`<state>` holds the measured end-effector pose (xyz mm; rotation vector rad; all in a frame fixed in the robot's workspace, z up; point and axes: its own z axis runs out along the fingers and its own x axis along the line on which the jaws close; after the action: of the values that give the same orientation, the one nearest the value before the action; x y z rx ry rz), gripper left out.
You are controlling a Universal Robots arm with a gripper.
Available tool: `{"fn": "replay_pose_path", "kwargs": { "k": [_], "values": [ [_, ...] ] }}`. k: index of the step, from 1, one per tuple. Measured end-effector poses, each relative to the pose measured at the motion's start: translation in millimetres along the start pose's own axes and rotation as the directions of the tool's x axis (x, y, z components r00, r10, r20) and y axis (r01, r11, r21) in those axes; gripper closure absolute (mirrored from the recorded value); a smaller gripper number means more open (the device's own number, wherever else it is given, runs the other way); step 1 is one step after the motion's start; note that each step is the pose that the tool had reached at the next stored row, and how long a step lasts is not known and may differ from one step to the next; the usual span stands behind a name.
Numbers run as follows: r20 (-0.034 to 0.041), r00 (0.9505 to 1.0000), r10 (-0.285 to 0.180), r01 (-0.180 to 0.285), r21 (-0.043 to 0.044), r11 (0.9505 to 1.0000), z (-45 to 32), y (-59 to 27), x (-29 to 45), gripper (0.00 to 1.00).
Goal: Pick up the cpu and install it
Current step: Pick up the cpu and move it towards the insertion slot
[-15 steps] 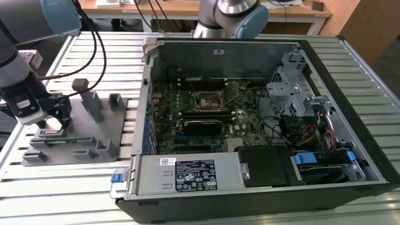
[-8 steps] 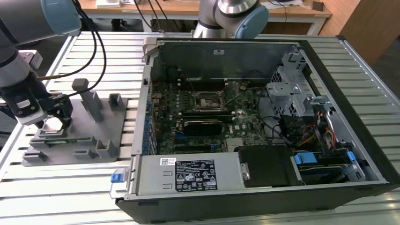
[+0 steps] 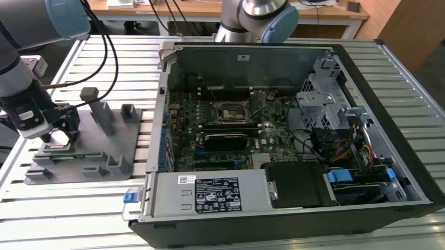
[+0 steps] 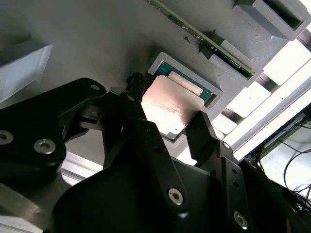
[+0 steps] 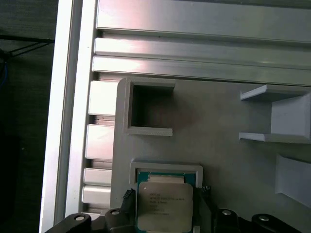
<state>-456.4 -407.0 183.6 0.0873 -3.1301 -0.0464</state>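
The cpu (image 5: 164, 206), a flat square chip with a shiny silver top and a thin green edge, lies in a shallow square pocket of the grey fixture plate (image 3: 111, 148) at the exterior view's left. My gripper (image 3: 61, 136) hangs low over that pocket. In both wrist views its two black fingers (image 4: 138, 99) stand on opposite sides of the cpu (image 4: 167, 104), but the gripper (image 4: 167, 110) is not yet shut on it. The chip looks level in its pocket. Inside the open computer case, the black-framed socket (image 3: 230, 111) sits on the motherboard.
A long green memory stick (image 4: 204, 41) stands in a slot of the fixture beside the cpu pocket. Grey posts (image 3: 97, 112) rise from the plate. The open computer case (image 3: 389, 104) fills the slatted aluminium table's middle and right. Cables (image 3: 104, 47) hang from the arm.
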Motion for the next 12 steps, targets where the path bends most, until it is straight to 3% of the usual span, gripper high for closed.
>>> {"fn": "replay_pose_path", "kwargs": {
  "k": [2,3,12],
  "values": [
    [-0.0003,1.0,0.0,0.0,0.0001,1.0,-0.1,0.0,0.0,0.39],
    [-0.0003,1.0,0.0,0.0,0.0001,1.0,-0.1,0.0,0.0,0.45],
    [0.0001,1.0,0.002,-0.002,0.0,1.0,-1.5,0.1,0.0,0.45]
  ]
}}
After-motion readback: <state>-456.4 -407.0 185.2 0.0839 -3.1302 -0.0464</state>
